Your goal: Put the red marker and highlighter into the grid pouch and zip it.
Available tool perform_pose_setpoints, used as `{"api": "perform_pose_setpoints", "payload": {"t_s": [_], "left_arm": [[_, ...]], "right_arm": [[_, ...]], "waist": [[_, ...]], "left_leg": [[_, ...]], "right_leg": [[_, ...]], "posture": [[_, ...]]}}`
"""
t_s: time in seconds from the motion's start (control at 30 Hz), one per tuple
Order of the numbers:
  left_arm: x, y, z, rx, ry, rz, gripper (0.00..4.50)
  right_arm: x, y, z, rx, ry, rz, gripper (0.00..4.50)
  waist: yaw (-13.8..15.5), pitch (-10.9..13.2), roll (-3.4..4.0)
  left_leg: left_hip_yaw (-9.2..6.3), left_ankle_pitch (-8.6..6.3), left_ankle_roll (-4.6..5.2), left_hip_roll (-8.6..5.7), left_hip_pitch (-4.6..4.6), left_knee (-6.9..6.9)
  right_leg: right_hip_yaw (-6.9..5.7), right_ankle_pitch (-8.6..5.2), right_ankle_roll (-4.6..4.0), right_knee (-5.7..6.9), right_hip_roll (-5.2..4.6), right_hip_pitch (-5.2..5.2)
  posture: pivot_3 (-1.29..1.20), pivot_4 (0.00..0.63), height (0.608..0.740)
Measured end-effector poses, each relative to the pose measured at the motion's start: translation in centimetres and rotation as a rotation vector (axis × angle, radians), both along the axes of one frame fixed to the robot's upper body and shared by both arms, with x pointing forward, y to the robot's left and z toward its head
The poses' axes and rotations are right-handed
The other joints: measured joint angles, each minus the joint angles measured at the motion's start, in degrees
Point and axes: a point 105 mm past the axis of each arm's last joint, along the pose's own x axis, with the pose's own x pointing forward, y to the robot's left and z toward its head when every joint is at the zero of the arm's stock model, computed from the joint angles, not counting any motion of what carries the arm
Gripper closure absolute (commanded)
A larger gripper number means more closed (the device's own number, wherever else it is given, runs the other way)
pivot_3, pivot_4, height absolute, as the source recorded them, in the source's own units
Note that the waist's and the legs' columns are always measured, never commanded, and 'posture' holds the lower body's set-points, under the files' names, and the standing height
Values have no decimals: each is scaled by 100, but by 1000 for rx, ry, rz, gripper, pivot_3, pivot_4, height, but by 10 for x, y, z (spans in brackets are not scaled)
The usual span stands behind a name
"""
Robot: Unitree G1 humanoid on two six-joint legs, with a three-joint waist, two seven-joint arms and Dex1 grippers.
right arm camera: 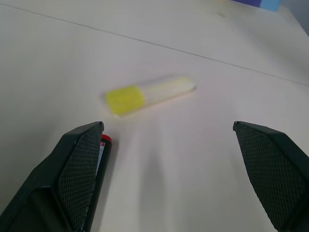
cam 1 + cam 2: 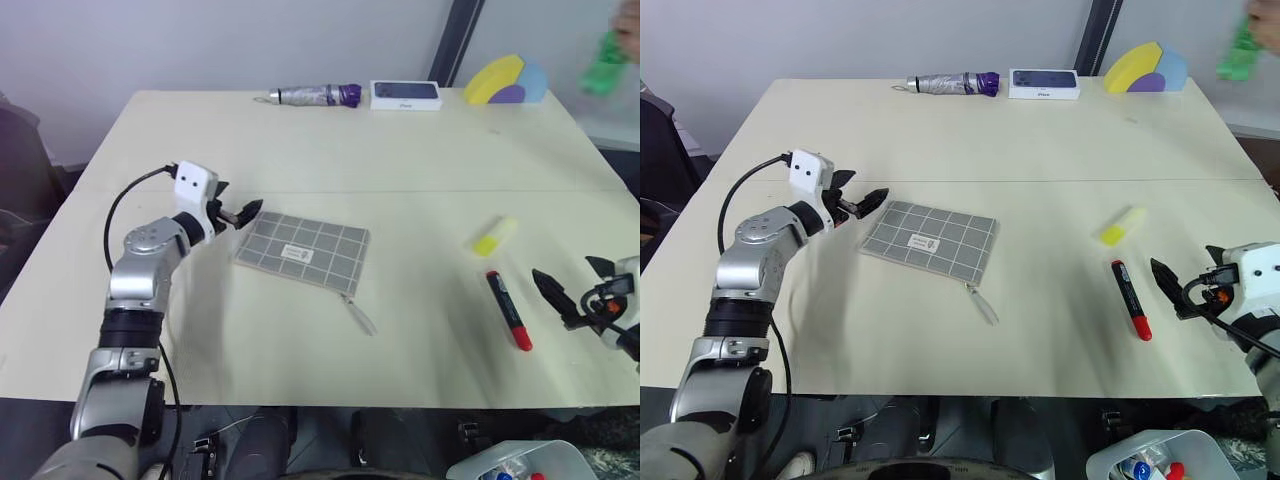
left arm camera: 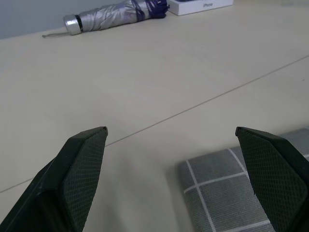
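While the cream worktop (image 2: 400,300) carries everything in the scene, the left gripper (image 2: 238,213) hovers at its left side with its two black fingers spread wide and nothing between them, pointing toward the right. Just beside its fingertips, lower down and not touching, lies the grid pouch (image 2: 303,250), flat on the worktop with its far left corner nearest that gripper; in the left wrist view the same corner sits under the gap between the fingers. The pouch's zipper pull cord (image 2: 358,312) trails off its near right corner toward the near edge.

Farther right, well apart from the pouch, the highlighter (image 2: 495,236) lies at a slant, its bright yellow cap toward the near left. Just nearer than it, the red marker (image 2: 509,310) lies almost straight along the near-far line, its red end closest to the near edge.

At the right edge, the right gripper (image 2: 572,286) is held low with its fingers spread and empty, just right of the red marker; the highlighter lies beyond it to the far left, and the right wrist view shows it ahead of the fingers.

Along the far edge sit a folded silver umbrella (image 2: 312,96), a white box (image 2: 405,95) and a yellow-and-purple wedge (image 2: 503,82).
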Motion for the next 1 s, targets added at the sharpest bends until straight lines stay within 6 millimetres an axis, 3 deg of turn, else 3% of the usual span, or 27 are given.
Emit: {"api": "perform_pose_setpoints", "payload": {"t_s": [0.33,0.5,0.73,0.8,0.9,1.0], "left_arm": [[-4,0,-5,-5,28,-2,0],[-3,2,-5,5,25,24,0],[-7,21,-18,22,30,139,0],[-10,29,-25,18,44,176,0],[-13,37,-28,17,49,201,0],[-19,44,-31,30,54,211,0]], "right_arm": [[7,6,2,5,-11,23,30],[27,22,15,20,-73,61,30],[62,73,34,52,-138,208,30],[68,100,33,78,-139,282,30],[70,128,23,88,-90,366,949],[74,146,7,79,-17,390,2469]], "waist": [[-5,0,0],[-24,0,0],[-17,0,0],[-14,0,0],[3,0,0],[6,0,0]], "left_leg": [[0,0,0,0,0,0],[0,0,0,0,0,0],[-3,0,0,1,-1,-1],[-5,0,0,1,-4,-1],[-6,0,0,-2,-5,0],[-6,0,0,-2,-6,0]], "right_leg": [[0,0,0,0,0,0],[-1,0,0,1,0,-1],[1,0,0,0,-3,-5],[1,0,0,0,-4,-7],[0,0,0,-1,-4,-6],[1,0,0,-1,-7,-8]], "posture": [[0,150,740],[0,150,740],[0,150,740],[0,150,740],[0,150,740],[0,150,740]]}}
